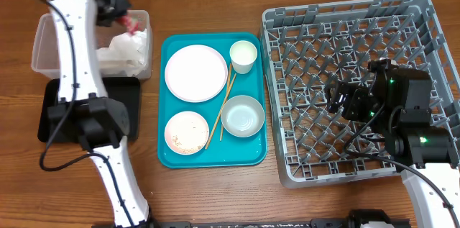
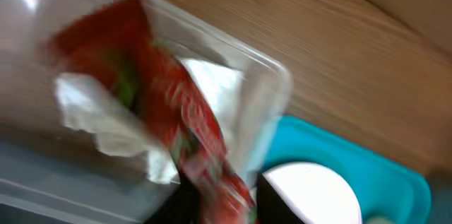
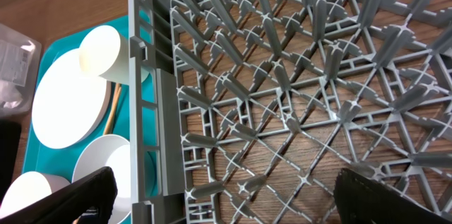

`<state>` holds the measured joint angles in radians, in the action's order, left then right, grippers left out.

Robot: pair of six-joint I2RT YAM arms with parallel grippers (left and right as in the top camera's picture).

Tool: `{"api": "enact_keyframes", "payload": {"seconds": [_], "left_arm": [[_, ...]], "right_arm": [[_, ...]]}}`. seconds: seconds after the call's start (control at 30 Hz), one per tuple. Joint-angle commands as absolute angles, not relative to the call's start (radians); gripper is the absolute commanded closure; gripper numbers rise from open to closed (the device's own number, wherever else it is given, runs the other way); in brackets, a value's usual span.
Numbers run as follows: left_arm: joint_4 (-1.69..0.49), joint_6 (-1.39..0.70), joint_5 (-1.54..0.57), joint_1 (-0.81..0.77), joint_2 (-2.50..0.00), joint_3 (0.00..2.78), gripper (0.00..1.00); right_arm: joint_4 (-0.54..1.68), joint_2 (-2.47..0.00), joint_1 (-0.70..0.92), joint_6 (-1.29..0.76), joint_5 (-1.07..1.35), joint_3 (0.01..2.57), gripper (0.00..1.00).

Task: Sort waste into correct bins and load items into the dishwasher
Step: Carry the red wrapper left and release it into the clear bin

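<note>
While my left gripper (image 2: 222, 203) is opening to let go of a red-and-white snack wrapper (image 2: 169, 90), the wrapper hangs over the clear tub (image 2: 275, 83). A crumpled white napkin (image 2: 106, 118) already lies inside the tub. Just beside the tub sits the black tray (image 1: 54, 113), mostly covered by my left arm. My right gripper (image 3: 226, 199) hovers over the grey dish rack (image 3: 152, 111), its fingers (image 3: 63, 196) spread wide apart and holding nothing. Between tub and rack, the teal tray (image 1: 167, 157) carries the larger plate (image 1: 195, 73) and the smaller plate (image 1: 186, 131), which is dotted with small specks (image 1: 180, 138) I cannot make out. It also carries the white cup (image 1: 243, 55), the pale bowl (image 1: 242, 116) and two chopsticks (image 1: 219, 113) lying between plates and bowl.
</note>
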<state>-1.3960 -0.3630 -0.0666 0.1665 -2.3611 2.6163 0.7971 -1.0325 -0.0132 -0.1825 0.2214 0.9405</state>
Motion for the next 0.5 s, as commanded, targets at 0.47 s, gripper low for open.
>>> {"api": "enact_keyframes", "payload": {"seconds": [0.47], "left_arm": [[-1.452,-0.198,-0.316,0.062,-2.327,2.634,0.30]], "right_arm": [[0.790,-1.031,-0.018,-0.182,0.226,0.967,0.00]]}}
